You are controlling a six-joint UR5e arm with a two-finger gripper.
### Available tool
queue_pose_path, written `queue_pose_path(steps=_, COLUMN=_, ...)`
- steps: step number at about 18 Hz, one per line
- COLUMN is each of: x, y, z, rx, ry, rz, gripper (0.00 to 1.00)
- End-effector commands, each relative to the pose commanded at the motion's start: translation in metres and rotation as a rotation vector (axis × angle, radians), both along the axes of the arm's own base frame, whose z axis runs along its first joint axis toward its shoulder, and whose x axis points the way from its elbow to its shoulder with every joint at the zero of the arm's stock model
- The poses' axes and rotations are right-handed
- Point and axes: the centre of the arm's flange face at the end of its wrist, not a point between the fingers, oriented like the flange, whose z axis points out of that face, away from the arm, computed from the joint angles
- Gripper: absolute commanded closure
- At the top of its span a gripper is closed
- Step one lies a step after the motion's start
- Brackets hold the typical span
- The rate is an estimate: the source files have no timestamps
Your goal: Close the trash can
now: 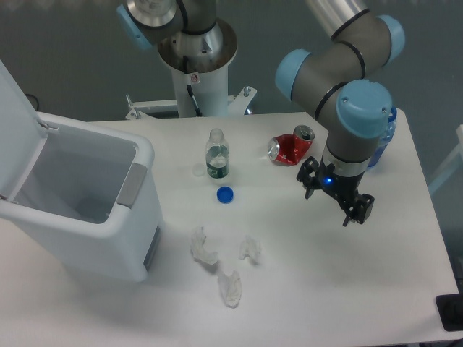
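Camera: trash can (87,217) open, far left of jaws.

No text, brand, number or sign is reading clearly anywhere in this view. The bottle (217,160), standing near the table's middle, is wearing a dark green label band, but its print is showing only as pale specks too small to make out. At about two o'clock from it, the crushed red can (291,147) is lying on its side and showing white marks on the red that are staying blurred and illegible. At twelve o'clock, the arm's base column (194,79) is carrying a small red-and-white sticker whose content cannot be read.
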Motion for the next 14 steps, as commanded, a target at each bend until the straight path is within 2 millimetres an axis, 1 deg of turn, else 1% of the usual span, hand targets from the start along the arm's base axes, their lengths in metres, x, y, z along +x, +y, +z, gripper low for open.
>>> queue_pose_path(steps=3, x=0.0, y=0.001, z=0.001, rx=0.0, ry=-0.001, rz=0.005, gripper=0.0)
queue_pose_path(steps=5, x=0.0, y=0.002, z=0.006, rx=0.007, ry=0.008, rz=0.006, gripper=0.0)
queue_pose_path(steps=7, x=0.001, y=0.006, z=0.005, rx=0.011, ry=0.005, rz=0.042, gripper=0.0)
queue_pose_path(steps=11, x=0.002, y=0.004, z=0.01, rx=0.025, ry=0.011, rz=0.061, gripper=0.0)
queue_pose_path(steps=14, x=0.014, y=0.002, z=0.021, rx=0.043, ry=0.011, rz=0.14, gripper=0.0)
